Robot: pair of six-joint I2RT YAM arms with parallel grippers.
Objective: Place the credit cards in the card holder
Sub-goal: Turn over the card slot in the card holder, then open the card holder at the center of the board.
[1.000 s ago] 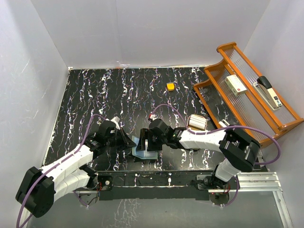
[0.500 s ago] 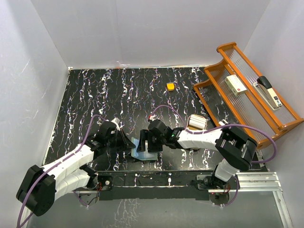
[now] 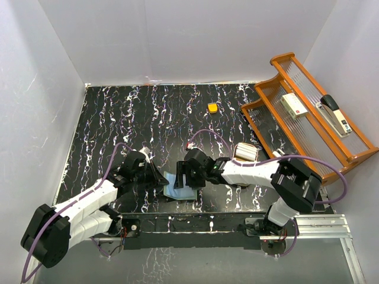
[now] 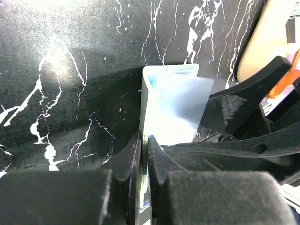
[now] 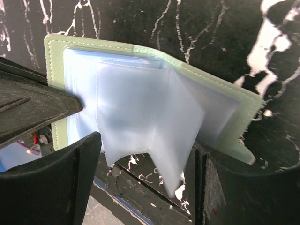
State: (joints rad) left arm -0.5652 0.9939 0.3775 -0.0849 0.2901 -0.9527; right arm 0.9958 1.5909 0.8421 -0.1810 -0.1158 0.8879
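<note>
One card holder (image 3: 179, 184) is lying open near the tabletop's (image 3: 118, 118) near edge. Its long axis is running roughly left-right and its clear pockets are facing up. The left gripper (image 3: 159, 177) is pinching its left cover, jaws clamped thin. The right gripper (image 3: 188, 177) is straddling the pockets, jaws wide.

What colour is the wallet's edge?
Pale sage green; the card holder shows best in the right wrist view.
</note>
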